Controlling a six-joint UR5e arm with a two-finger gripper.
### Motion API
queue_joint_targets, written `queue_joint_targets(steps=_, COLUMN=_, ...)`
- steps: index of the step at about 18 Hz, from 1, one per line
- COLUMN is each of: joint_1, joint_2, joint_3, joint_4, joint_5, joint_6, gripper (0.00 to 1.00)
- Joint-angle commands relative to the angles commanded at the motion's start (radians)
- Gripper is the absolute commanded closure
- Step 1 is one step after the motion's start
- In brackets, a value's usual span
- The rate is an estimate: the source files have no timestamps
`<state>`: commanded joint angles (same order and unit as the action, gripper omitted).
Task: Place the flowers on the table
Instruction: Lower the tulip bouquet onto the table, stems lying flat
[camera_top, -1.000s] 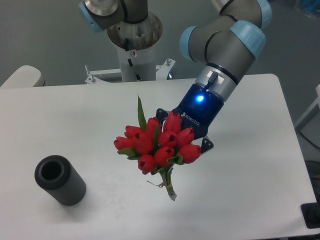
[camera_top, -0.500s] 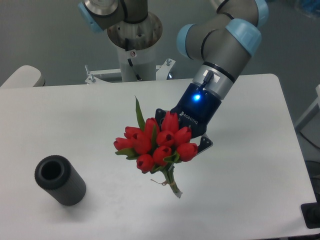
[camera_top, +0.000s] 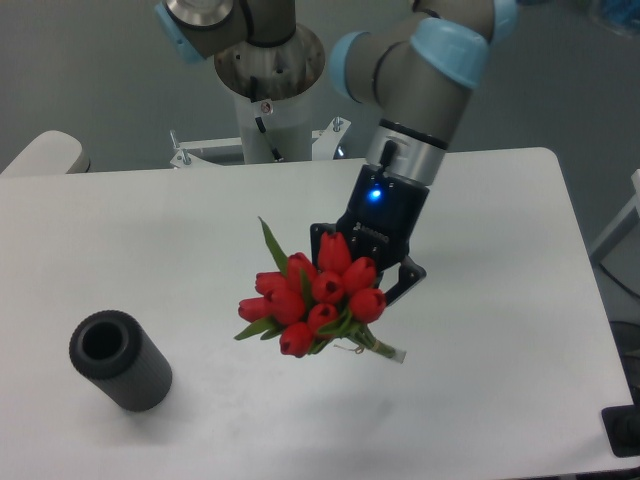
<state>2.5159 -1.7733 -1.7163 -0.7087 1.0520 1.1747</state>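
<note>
A: Where is the small bunch of red tulips with green leaves and long green stems (camera_top: 318, 305) right now?

B: Held in the air above the middle of the large white smooth tabletop (camera_top: 500, 330), blooms turned toward the camera, stem ends poking out low and to the right. It does not look to be touching the surface.

A: And the claw?

B: The dark two-finger gripper (camera_top: 372, 283) sits right behind the blooms. Its fingers appear pinched on the stems, though the flower heads hide the actual contact, so I judge that from the way the bunch hangs off it.

A: What could go wrong from here?

B: If it lets go at this height, the bunch would drop, and the heavy heads could make it tumble or roll. Coming down too steeply could press the stem tips into the table and bend them, or crush a bloom under the fingers.

A: Anything nearby to hit?

B: The dark grey ribbed hollow cylinder (camera_top: 120, 360) lies well apart at the front left, so I see little risk there.
</note>
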Motion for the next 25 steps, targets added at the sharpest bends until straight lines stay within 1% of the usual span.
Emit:
queue_joint_targets(steps=6, joint_1=-0.012, joint_2=0.069, joint_3=-0.129, joint_4=-0.002, joint_5=0.183, joint_6=0.164, gripper=0.64)
queue_joint_targets(steps=8, joint_1=-0.025, joint_2=0.084, joint_3=-0.155, joint_4=-0.002, joint_5=0.236, joint_6=0.175, gripper=0.64)
queue_joint_targets(steps=10, joint_1=-0.034, joint_2=0.086, joint_3=-0.18, joint_4=-0.003, joint_5=0.304, joint_6=0.178, gripper=0.64)
queue_joint_targets(steps=13, joint_1=-0.09, joint_2=0.075, joint_3=-0.203, joint_4=-0.003, joint_5=0.463, joint_6=0.178, gripper=0.64)
queue_joint_targets(steps=14, joint_1=-0.112, joint_2=0.069, joint_3=-0.216, joint_4=-0.003, joint_5=0.502, joint_6=0.177, gripper=0.64)
queue_joint_targets(steps=17, joint_1=-0.141, joint_2=0.048, joint_3=-0.253, joint_4=-0.003, joint_5=0.611, joint_6=0.174, gripper=0.64)
queue_joint_targets(steps=19, joint_1=-0.164, joint_2=0.035, joint_3=-0.267, joint_4=-0.003, joint_5=0.64, joint_6=0.164, gripper=0.64)
queue_joint_targets(steps=25, joint_1=-0.18, joint_2=-0.007, joint_3=-0.296, joint_4=-0.002, joint_5=0.651, joint_6=0.158, gripper=0.64)
